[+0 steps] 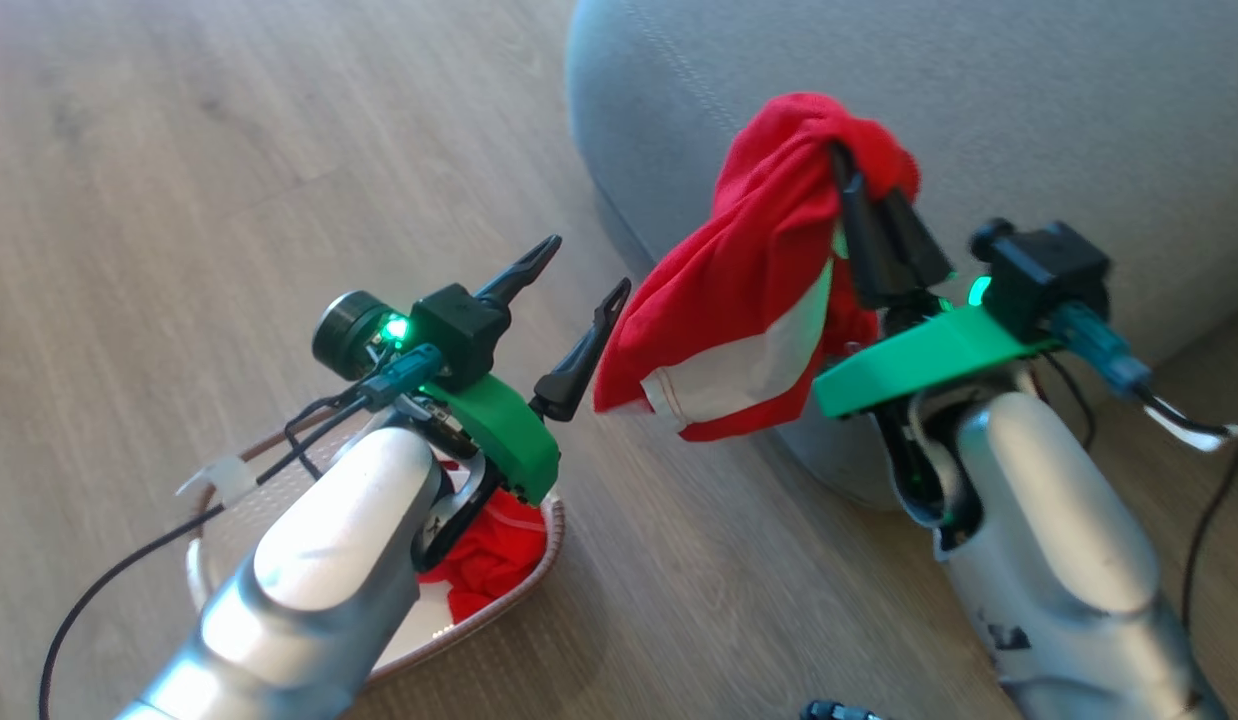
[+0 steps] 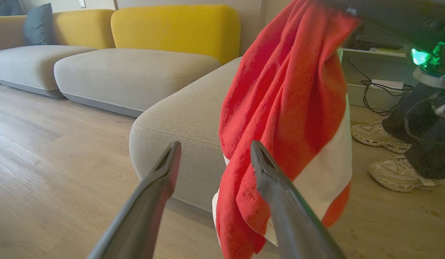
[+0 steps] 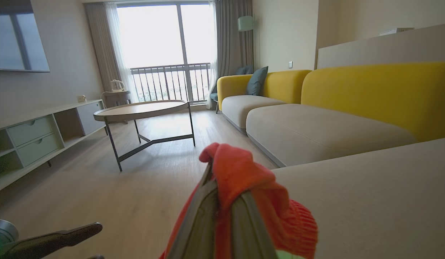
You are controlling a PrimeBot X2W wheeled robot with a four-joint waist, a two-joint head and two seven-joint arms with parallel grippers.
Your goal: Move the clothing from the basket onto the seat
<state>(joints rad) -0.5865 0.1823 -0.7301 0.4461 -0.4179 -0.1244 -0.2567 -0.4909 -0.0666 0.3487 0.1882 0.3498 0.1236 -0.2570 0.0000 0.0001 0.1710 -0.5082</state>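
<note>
At the far left, the basket (image 1: 551, 535) sits on the wooden floor (image 1: 179, 150), partly under the left forearm, with a heap of red fabric (image 1: 489, 560) lying inside it, so the job is only part done. Above it the left fingers (image 1: 589, 345) stand wide apart and hold nothing (one tip is just beside the hanging cloth).

Next comes the red garment (image 1: 749, 290), with its white band low down. It dangles from the right fingers (image 1: 874, 235), which are pressed together and clamped on its bunched top. It hangs in front of the rounded corner of the seat (image 1: 1029, 90), with most of its length beside the cushion's side and above the floor rather than over the top. Further right, in the left wrist view, a person's shoes (image 2: 379, 136) stand on the floor near the seat.

If the cloth were let go here, I judge that it would slide down the seat's side to the floor, because so little of it is above the cushion. The hem could also drag on the corner, or catch on the open left fingers, as the arm carries it across. The pinch is on a small bunch of soft fabric, so it could slip out.

I can read no brand, label or writing anywhere.
</note>
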